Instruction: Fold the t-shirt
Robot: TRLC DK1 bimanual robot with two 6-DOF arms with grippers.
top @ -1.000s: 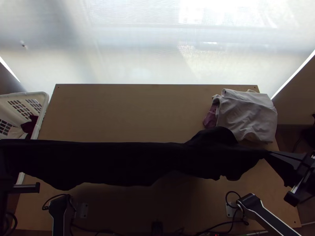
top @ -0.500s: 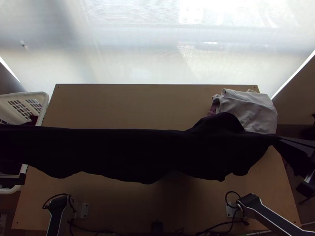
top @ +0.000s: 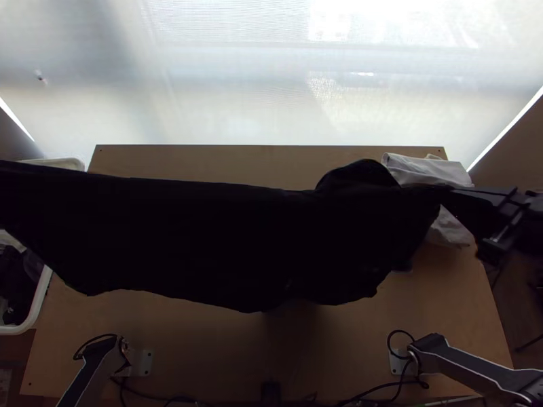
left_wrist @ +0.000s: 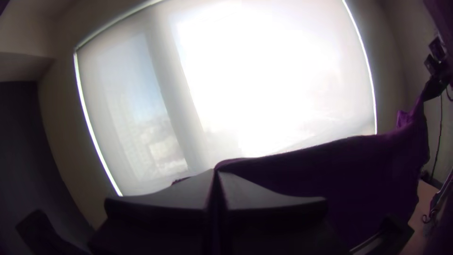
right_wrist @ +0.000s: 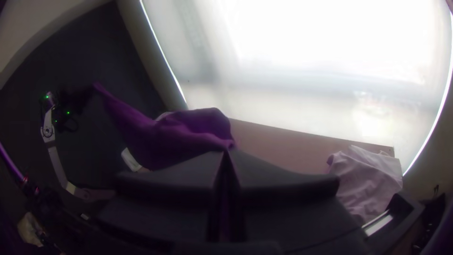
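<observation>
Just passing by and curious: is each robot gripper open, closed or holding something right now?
Left gripper: jaws closed, holding one end of the dark t-shirt.
Right gripper: jaws closed, holding its other end.

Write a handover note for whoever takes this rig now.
Left gripper: jaws shut on one end of the t-shirt.
Right gripper: jaws shut on the other end.
T-shirt: stretched between them above the table, lower edge hanging.
Pale cloth: at the table's far right corner.
Done: shirt gripped and raised.
Left: lay it down, probably smooth it, then fold.
</observation>
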